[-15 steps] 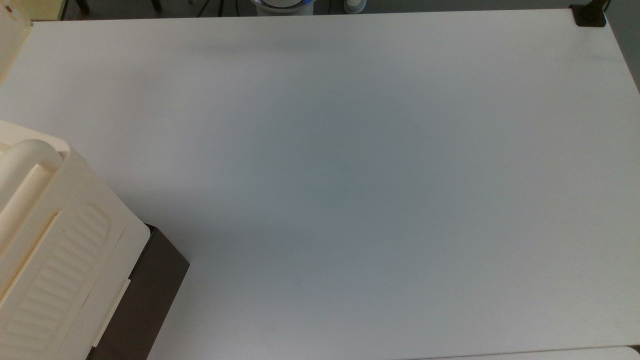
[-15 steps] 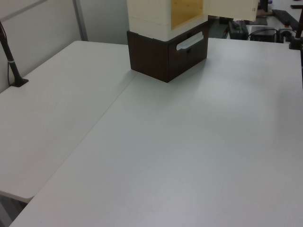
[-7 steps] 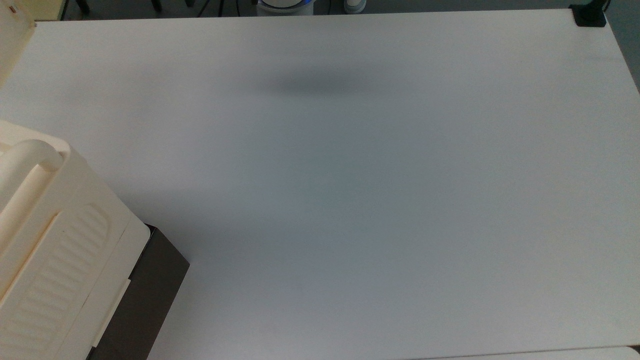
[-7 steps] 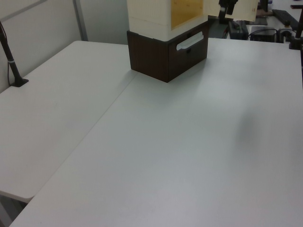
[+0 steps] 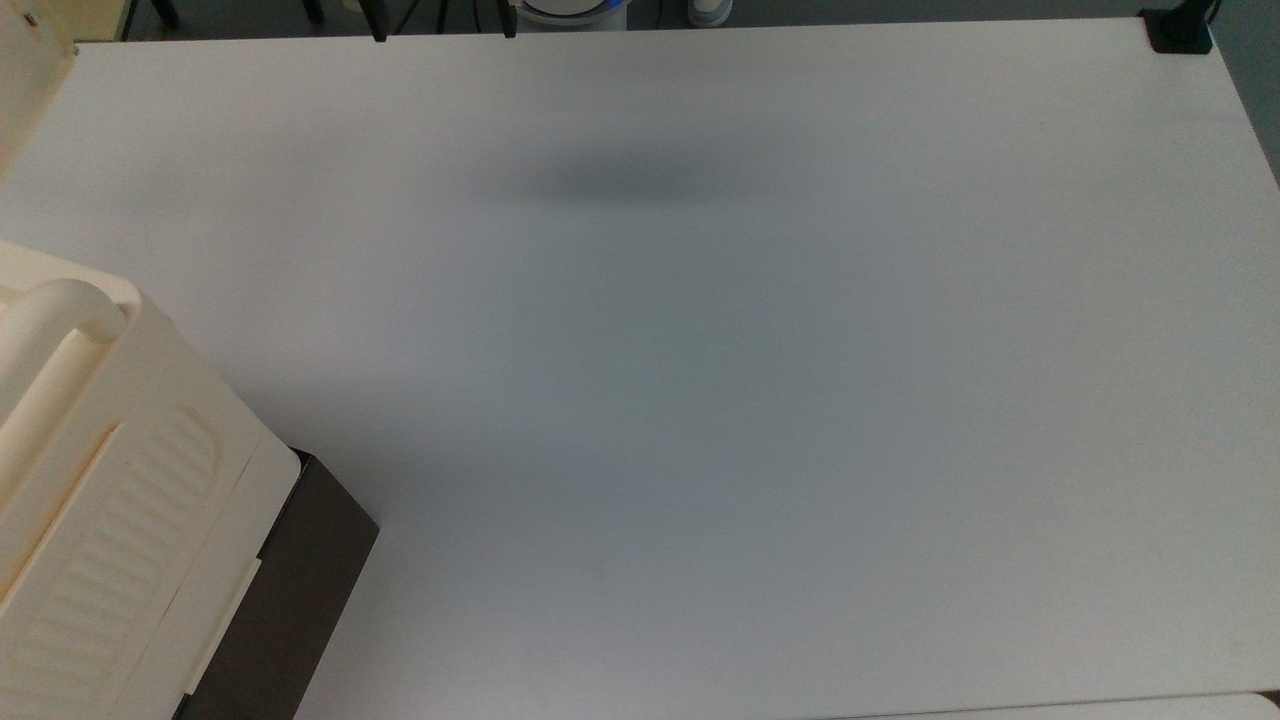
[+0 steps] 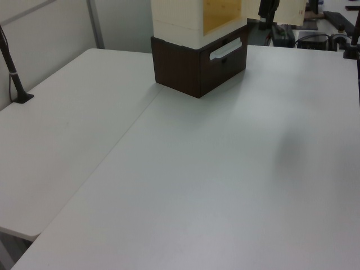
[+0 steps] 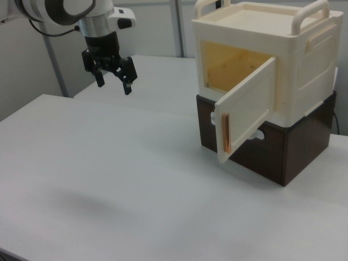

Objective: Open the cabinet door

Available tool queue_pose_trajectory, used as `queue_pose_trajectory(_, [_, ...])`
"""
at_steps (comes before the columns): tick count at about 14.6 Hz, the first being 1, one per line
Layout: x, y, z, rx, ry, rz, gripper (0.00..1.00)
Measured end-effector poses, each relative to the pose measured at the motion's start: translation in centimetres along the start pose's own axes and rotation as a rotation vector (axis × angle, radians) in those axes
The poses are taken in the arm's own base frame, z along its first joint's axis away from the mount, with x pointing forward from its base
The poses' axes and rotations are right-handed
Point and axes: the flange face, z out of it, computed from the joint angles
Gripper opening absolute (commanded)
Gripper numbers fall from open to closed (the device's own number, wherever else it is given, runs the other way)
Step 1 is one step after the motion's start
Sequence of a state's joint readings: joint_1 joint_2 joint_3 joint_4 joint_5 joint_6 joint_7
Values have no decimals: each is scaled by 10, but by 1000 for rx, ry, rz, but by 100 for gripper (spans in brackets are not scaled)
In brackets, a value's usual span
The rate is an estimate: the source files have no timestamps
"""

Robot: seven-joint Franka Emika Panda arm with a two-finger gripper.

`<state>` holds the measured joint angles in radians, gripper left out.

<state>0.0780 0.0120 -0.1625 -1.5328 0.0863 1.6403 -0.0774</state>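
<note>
The cream cabinet (image 7: 272, 49) stands on a dark brown drawer base (image 7: 296, 149) at the right view's right. Its cabinet door (image 7: 244, 111) is swung outward, baring the yellowish inside (image 7: 231, 68). My gripper (image 7: 113, 86) hangs open and empty above the table at the right view's upper left, well apart from the door. In the top view its two fingertips (image 5: 378, 35) poke in at the top edge, and the door's corner (image 5: 28, 90) is at the far left. In the left view the gripper (image 6: 269, 12) hangs in front of the door (image 6: 284, 11).
The white table (image 5: 750, 400) spreads wide, with the gripper's shadow (image 5: 620, 185) on it. A black clamp (image 5: 1180, 30) sits at the top view's top right corner. A black post (image 6: 14, 73) stands at the left view's left. The drawer has a white handle (image 6: 225, 49).
The gripper has come down into the views: its fingertips now reach the top view's top edge, it hangs lower in the left view, and its shadow has darkened on the table.
</note>
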Motion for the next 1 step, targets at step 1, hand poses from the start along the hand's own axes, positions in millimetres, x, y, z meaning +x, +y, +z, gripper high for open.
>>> queue_pose_trajectory(1, [0, 0, 0, -9, -1, -3, 100])
